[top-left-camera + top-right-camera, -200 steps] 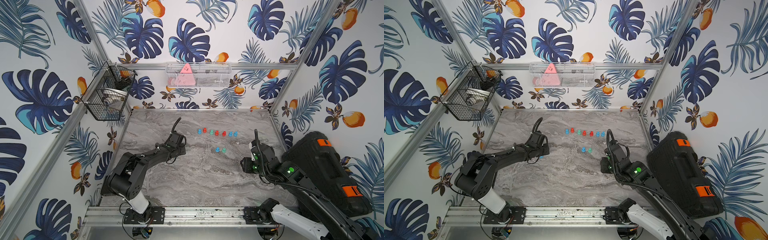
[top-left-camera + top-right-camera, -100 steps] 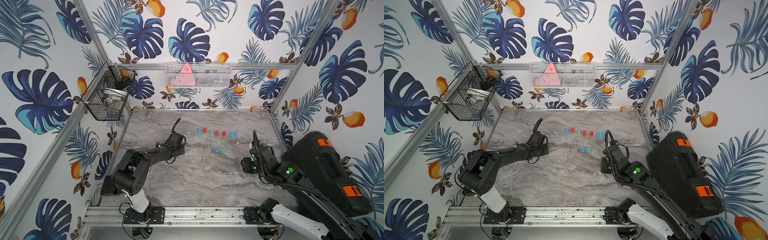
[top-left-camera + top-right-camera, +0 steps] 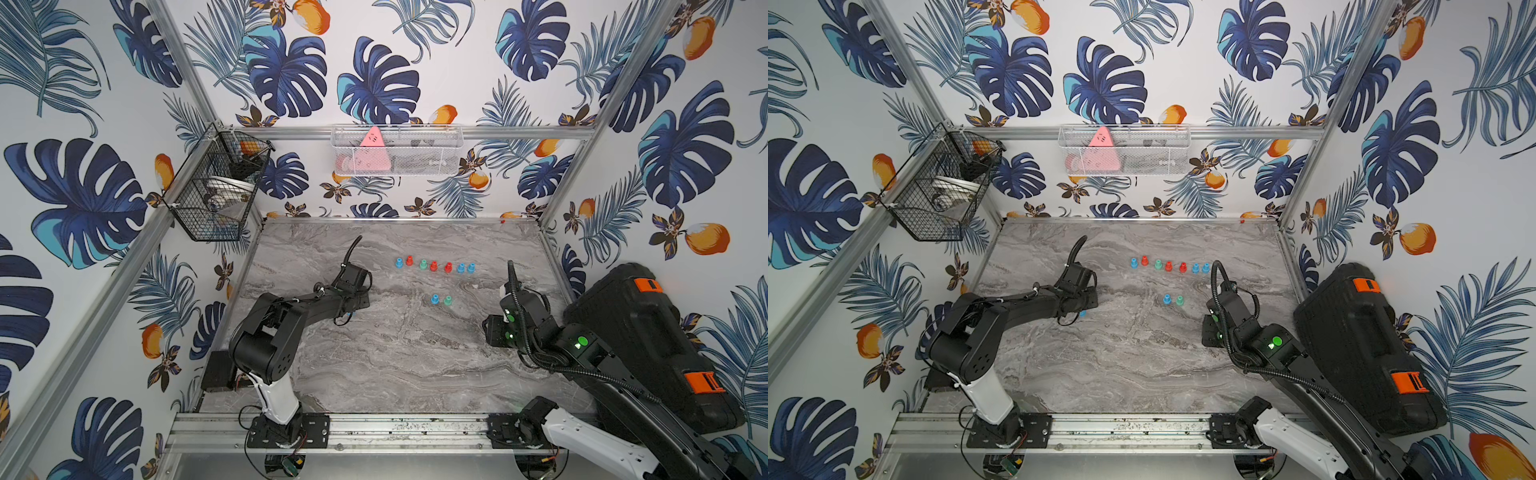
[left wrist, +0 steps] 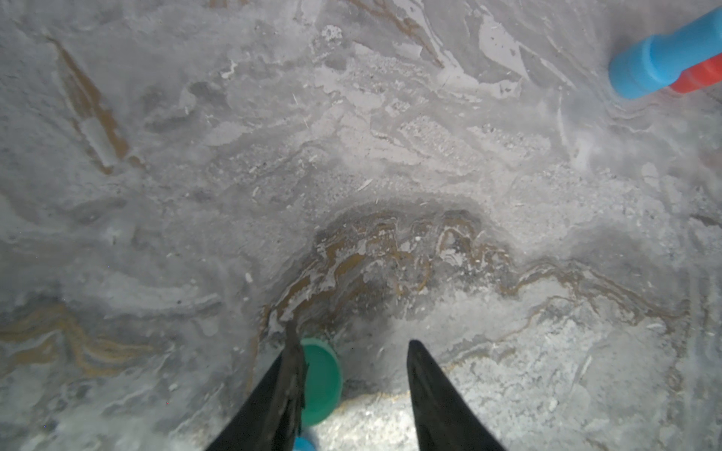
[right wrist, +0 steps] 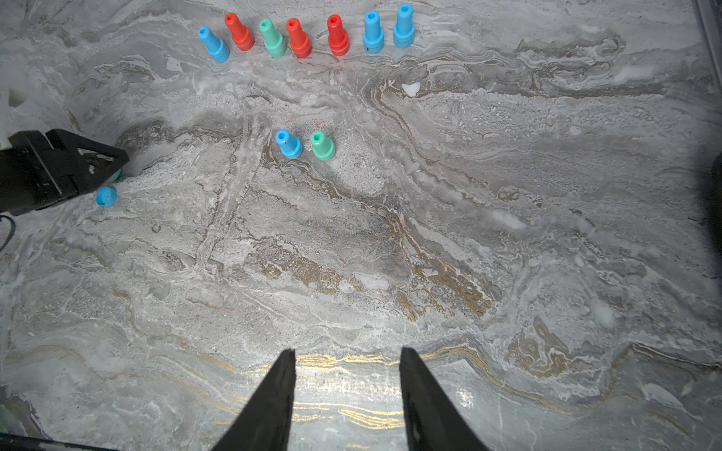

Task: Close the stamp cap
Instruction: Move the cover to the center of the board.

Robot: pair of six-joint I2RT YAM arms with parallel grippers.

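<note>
Two loose caps at the left gripper (image 4: 351, 339): the green cap (image 4: 322, 380) leans on the inner face of one finger (image 4: 273, 398), and the blue cap (image 5: 106, 196) lies just beside it on the table (image 5: 469, 254). Left fingers are apart with the far one clear of the cap, so no pinch, as far as this angle shows. Right gripper (image 5: 347, 351) is spread and empty over bare marble. Green stamp (image 5: 322, 145) stands well apart, next to the blue stamp (image 5: 289, 143). Risks: closing with one-sided contact shoves the cap away, the blue cap gets knocked, or a tilted cap jams on the stamp.
</note>
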